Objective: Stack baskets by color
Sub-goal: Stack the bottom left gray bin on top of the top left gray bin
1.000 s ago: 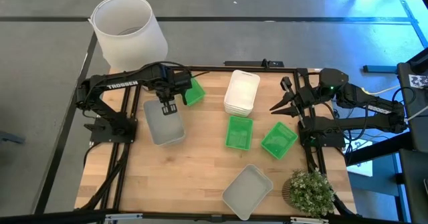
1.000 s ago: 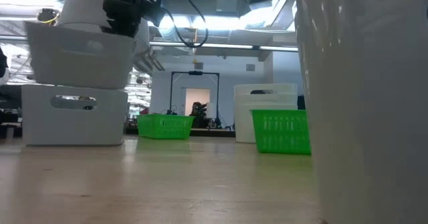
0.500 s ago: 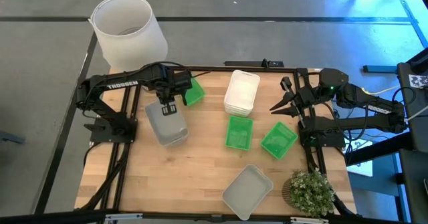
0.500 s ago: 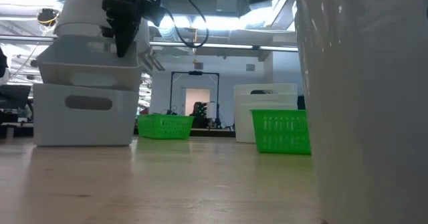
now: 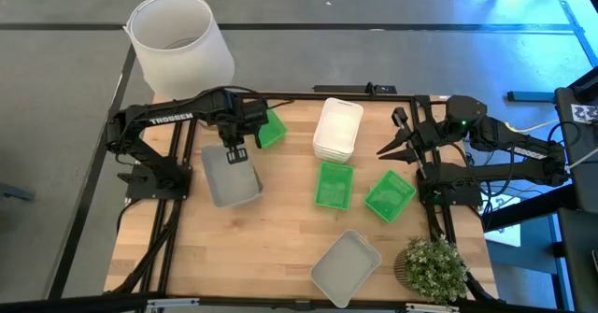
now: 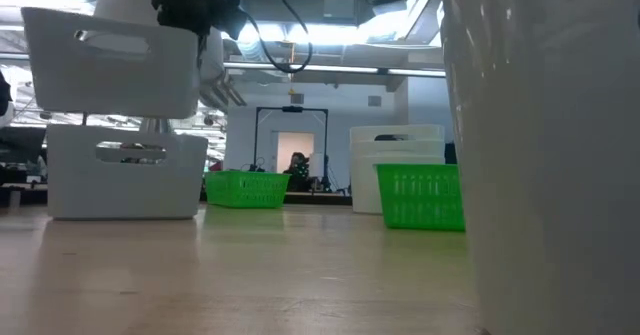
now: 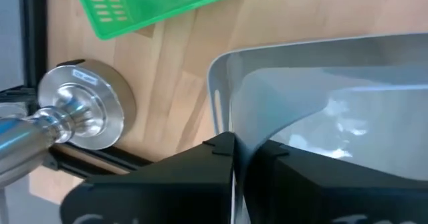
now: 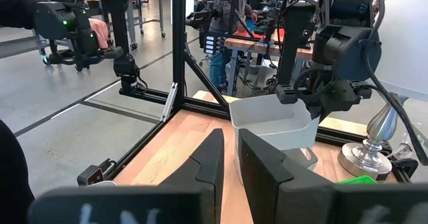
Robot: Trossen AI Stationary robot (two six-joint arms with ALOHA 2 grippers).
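Observation:
My left gripper (image 5: 235, 150) hangs at the table's far left, pointing down, shut on a translucent grey basket (image 6: 115, 60). This basket floats above a second grey basket (image 6: 125, 180), which stands on the table. A green basket (image 5: 271, 128) lies just right of that gripper. Also on the table are the white baskets, stacked (image 5: 338, 129), two green baskets (image 5: 334, 184) (image 5: 390, 195) in the middle, and a grey basket (image 5: 346, 266) near the front edge. My right gripper (image 5: 388, 148) waits raised at the right edge, open by a narrow gap (image 8: 231, 158) and holding nothing. My left gripper pinches the upper grey basket's far end wall at the rim (image 7: 231, 134), just beside the handle slot, with one finger inside and one outside. The fingers come from above, pointing down. The basket hangs clear of the lower grey basket, slightly tilted.
A big white lampshade (image 5: 177, 42) stands beyond the far left corner. A potted plant (image 5: 432, 266) sits at the near right corner. A metal lamp foot (image 7: 80, 114) stands by the left frame. People and other rigs show in the room behind.
My left gripper opened and shut again without moving away. The upper grey basket dropped into the lower grey one half a second ago. It now hangs in the gripper again, lifted clear above the lower one and higher than before.

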